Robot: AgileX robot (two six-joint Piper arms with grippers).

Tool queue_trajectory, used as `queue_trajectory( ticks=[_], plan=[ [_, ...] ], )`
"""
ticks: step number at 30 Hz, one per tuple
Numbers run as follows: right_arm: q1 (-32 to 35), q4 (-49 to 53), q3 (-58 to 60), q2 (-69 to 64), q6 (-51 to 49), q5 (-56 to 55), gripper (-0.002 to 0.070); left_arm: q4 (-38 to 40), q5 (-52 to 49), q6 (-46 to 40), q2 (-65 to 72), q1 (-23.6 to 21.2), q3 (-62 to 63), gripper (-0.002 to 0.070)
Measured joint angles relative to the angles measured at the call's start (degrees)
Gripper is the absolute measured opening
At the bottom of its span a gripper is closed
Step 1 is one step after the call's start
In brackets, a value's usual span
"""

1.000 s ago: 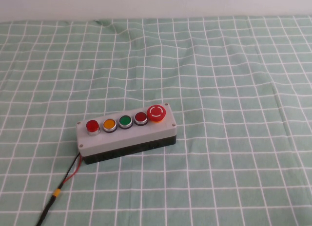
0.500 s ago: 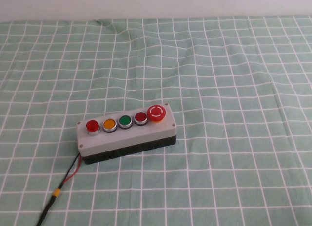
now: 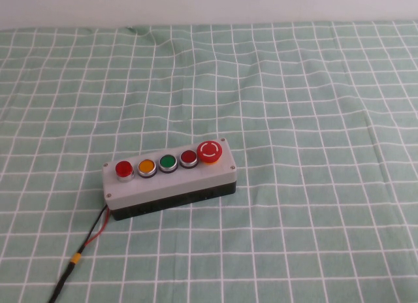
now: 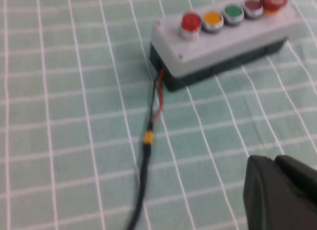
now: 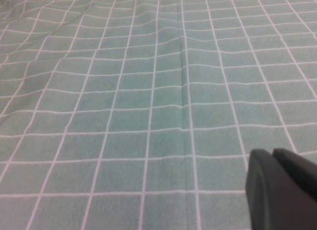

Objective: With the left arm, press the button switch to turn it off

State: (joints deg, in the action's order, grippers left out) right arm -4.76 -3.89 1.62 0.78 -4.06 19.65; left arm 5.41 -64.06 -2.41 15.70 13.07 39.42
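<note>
Toward the near left of the checked green tablecloth (image 3: 313, 87), a grey five-button box (image 3: 171, 183) is seen, its cable (image 3: 78, 257) cut off at the near edge. The button switch (image 3: 123, 168) is set at the box's left end. Only a dark part of the left gripper (image 4: 280, 193) is shown, short of the box; it is closed. The right gripper (image 5: 280, 188) is likewise cut off over bare cloth

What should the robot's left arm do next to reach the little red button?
Probably bring the left gripper forward over the red button. That gripper sits high and short of the box, beside its cable, touching nothing. The right gripper waits over bare cloth.
</note>
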Motion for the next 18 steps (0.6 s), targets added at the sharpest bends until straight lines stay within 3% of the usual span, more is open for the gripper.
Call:
queue_trajectory(
  ticks=[12,18],
  plan=[
    [0.00,0.00,0.00,0.00,0.00,0.00,-0.0016,-5.41,29.02,0.00,0.00,0.00,-6.01,-0.0003],
    [0.00,0.00,0.00,0.00,0.00,0.00,-0.0016,-6.31,34.10,0.00,-0.53,0.00,-6.01,-0.0003]
  ],
)
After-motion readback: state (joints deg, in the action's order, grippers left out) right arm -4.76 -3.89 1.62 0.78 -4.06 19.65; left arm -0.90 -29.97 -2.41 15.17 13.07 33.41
